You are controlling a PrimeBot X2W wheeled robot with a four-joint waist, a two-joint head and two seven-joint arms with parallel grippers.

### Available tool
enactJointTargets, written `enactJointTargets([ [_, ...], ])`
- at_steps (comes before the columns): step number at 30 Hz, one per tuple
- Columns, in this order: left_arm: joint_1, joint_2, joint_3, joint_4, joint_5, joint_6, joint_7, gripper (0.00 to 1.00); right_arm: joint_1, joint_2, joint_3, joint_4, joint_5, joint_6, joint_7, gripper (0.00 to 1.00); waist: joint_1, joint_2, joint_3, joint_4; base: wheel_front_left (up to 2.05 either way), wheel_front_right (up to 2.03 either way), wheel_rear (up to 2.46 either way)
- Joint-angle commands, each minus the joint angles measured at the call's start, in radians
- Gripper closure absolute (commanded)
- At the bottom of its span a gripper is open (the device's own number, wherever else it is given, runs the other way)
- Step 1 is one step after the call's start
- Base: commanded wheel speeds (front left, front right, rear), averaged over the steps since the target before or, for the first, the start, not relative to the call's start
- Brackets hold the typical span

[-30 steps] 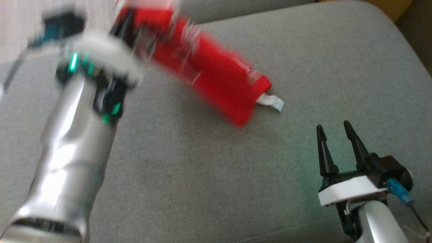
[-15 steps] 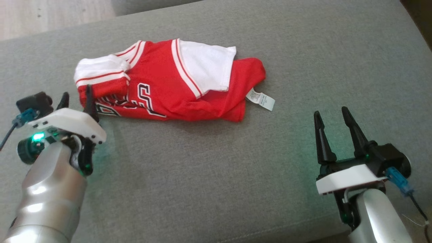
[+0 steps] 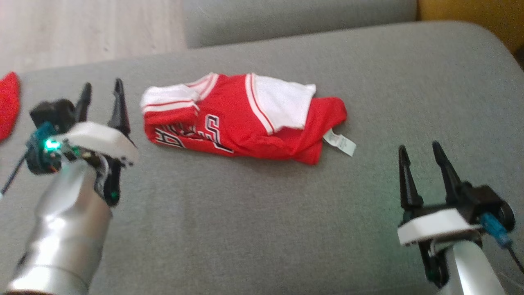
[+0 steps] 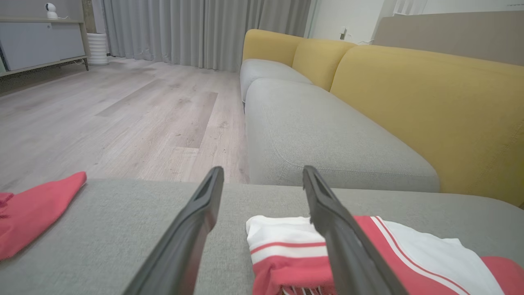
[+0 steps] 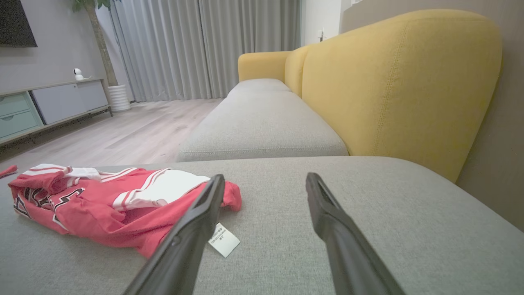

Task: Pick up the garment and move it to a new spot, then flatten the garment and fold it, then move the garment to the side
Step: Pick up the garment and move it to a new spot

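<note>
Left tool (image 3: 102, 82), now spread, has dropped one garment (image 3: 245, 119); right tool (image 3: 419, 145) spread too

Free passage over near cushion (image 3: 245, 225); garment (image 3: 241, 119) mid-seat; backrest (image 5: 389, 82) right.

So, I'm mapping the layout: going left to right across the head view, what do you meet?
Red cloth at the edge → left gripper → red and white jersey → right gripper.

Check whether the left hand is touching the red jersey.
Apart. The head view shows bare grey cushion between the open left hand and the jersey.
</note>
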Motion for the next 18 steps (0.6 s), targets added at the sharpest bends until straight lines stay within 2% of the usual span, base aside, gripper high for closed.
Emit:
enactJointTargets([
  [1,0.018,0.028,0.022,-0.042,0.007,0.001,-0.025,0.00,0.013,-0.004,0.007,-0.024,-0.010,0.008,-0.014,0.00,0.0001,-0.0001,-0.074,0.060,0.00,0.00,0.00],
  [6,0.131,0.012,0.022,-0.094,0.018,0.022,-0.042,0.00,0.042,-0.004,-0.004,-0.028,-0.021,0.008,-0.014,0.00,0.0001,-0.0001,-0.112,0.098,0.00,0.00,0.00],
  [9,0.232,0.005,0.034,-0.154,0.025,0.051,-0.046,0.00,0.063,-0.004,-0.011,-0.032,-0.024,0.008,-0.014,0.00,0.0001,-0.0001,-0.130,0.116,0.00,0.00,0.00],
  [18,0.568,0.002,0.105,-0.462,0.112,0.152,-0.047,0.00,0.125,-0.004,0.006,-0.045,-0.012,0.008,-0.014,0.00,0.0001,-0.0001,-0.157,0.131,0.00,0.00,0.00],
])
